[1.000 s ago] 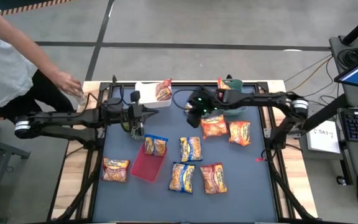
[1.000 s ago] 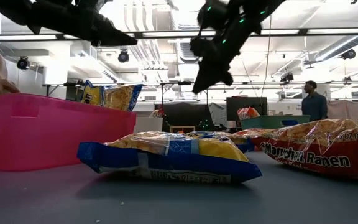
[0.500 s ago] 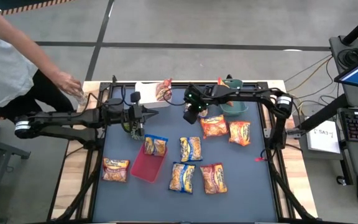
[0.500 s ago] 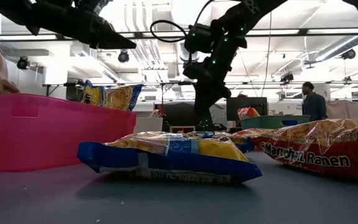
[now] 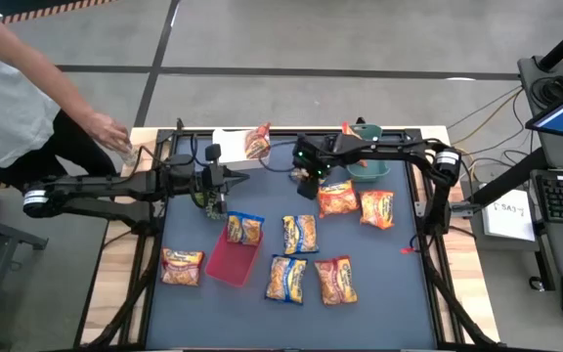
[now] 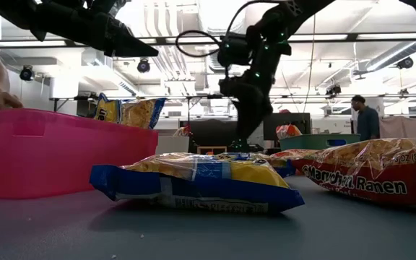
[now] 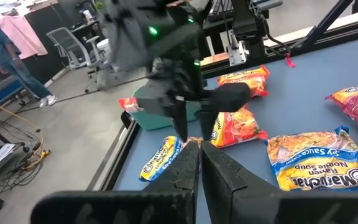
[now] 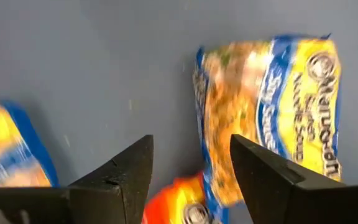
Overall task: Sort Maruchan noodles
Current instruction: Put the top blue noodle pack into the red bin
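Right jaws parted above blurred blue-trimmed noodle packet (image 8: 272,118), its edge cropped.

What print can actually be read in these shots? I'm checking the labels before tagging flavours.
"Maruchan Ramen" on the red packet at the right of the low view; "3oz (85" at its upper edge.
"Maruchan Ramen Noodle Soup" and "Soy Sauce" on the blue-trimmed packet in the left wrist view.
Print on the other packets, and on the paper beside the table, is too small or blurred.
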Robot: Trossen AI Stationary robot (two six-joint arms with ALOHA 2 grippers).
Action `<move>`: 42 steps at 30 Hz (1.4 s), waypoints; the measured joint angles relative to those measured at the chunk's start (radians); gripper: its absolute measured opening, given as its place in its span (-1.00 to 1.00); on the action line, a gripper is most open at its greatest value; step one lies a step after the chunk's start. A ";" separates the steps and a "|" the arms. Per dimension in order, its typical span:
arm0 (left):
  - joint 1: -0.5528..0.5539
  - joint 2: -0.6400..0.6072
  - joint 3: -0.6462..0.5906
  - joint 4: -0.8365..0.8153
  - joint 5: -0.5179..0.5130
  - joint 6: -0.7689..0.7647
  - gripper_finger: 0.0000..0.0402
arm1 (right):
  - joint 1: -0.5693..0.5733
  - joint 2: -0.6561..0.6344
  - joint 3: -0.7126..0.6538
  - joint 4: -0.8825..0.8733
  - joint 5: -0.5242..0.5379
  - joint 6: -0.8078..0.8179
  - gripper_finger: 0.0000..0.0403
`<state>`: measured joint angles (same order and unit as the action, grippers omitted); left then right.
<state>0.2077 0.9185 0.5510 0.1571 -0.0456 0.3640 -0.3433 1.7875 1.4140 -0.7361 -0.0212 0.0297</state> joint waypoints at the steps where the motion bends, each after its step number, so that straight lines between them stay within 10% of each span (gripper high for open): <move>1: 0.000 0.000 0.000 0.000 0.000 -0.002 -1.00 | 0.006 0.000 -0.015 -0.007 0.001 -0.037 0.01; 23: 0.000 0.000 0.000 0.008 0.000 -0.017 -1.00 | 0.016 0.000 -0.192 0.274 0.233 -0.210 0.00; 42: 0.000 0.001 0.000 0.007 0.000 -0.029 -1.00 | 0.016 0.000 -0.241 0.351 0.242 -0.202 -0.47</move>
<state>0.2076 0.9191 0.5510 0.1642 -0.0456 0.3347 -0.3275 1.7874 1.1730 -0.3855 0.2207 -0.1719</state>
